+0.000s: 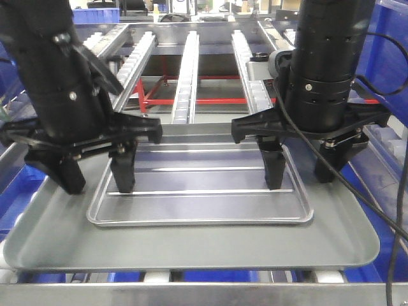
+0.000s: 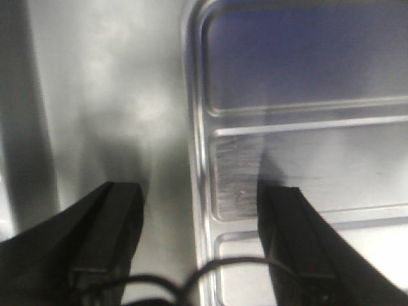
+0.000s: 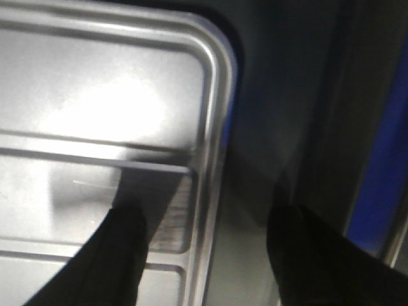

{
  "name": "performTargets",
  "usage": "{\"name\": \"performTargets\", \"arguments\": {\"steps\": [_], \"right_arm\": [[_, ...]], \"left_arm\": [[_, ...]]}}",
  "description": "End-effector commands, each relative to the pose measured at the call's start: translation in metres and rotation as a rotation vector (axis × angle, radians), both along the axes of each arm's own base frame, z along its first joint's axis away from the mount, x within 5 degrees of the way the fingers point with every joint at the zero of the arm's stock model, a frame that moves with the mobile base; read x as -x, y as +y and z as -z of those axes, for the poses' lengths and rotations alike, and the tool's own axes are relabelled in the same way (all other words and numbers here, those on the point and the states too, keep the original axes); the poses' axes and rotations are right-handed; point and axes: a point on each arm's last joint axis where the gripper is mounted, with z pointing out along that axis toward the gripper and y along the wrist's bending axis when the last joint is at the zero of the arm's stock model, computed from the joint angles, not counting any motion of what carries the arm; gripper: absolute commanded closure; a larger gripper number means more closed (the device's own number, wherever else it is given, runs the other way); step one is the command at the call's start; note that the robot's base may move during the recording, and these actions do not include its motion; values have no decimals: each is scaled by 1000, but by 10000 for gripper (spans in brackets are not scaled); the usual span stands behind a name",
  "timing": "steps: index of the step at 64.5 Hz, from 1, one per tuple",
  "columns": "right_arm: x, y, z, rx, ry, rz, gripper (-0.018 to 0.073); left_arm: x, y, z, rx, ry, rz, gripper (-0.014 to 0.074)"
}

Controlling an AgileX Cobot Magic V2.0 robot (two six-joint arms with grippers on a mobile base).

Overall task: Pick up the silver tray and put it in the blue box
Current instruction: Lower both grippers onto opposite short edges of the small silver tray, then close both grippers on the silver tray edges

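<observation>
Silver tray [image 1: 201, 191] lies flat on the grey tray [image 1: 191, 245], long sides parallel to the grey tray's near edge. It sits about midway left to right and closer to the far edge, so a broad bare strip runs along the near edge. The grey tray rests on a roller rack [image 1: 187, 76].

Left gripper [image 1: 97, 182]: fingers apart, straddling the silver tray's left rim. One finger is inside over the tray floor, the other outside over the grey tray. Left wrist view agrees: the rim of the silver tray [image 2: 306, 172] runs up between the two tips of the left gripper [image 2: 196, 197]. Nothing clamped.

Right gripper [image 1: 303, 172]: fingers apart, astride the right rim about midway along. In the right wrist view one tip is over the silver tray [image 3: 95, 115], the other outside; right gripper [image 3: 207, 220].

Cannot tell whether any tip touches metal.

Blue plastic [image 1: 390, 51] shows past the rack's right side; too little in view to identify.
</observation>
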Motion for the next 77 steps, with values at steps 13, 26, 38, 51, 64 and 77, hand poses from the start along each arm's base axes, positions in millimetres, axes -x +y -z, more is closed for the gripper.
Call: {"name": "performTargets", "arguments": {"steps": [13, 26, 38, 51, 64, 77], "right_arm": [[-9, 0, -12, -21, -68, -2, 60], [-9, 0, -7, -14, -54, -3, 284], [-10, 0, -7, -14, -55, -3, 504], [-9, 0, -7, -13, -56, -4, 510], [-2, -6, -31, 2, -95, -13, 510], [18, -19, -78, -18, -167, 0, 503]], "left_arm": [[-6, -4, -20, 60, -87, 0, 291], [-6, -4, -20, 63, -87, -6, 375], [-6, -4, -20, 65, -88, -7, 610], [-8, -1, -20, 72, -87, -31, 692], [-8, 3, -35, 36, -72, -38, 692], [5, 13, -80, 62, -135, -42, 692]]}}
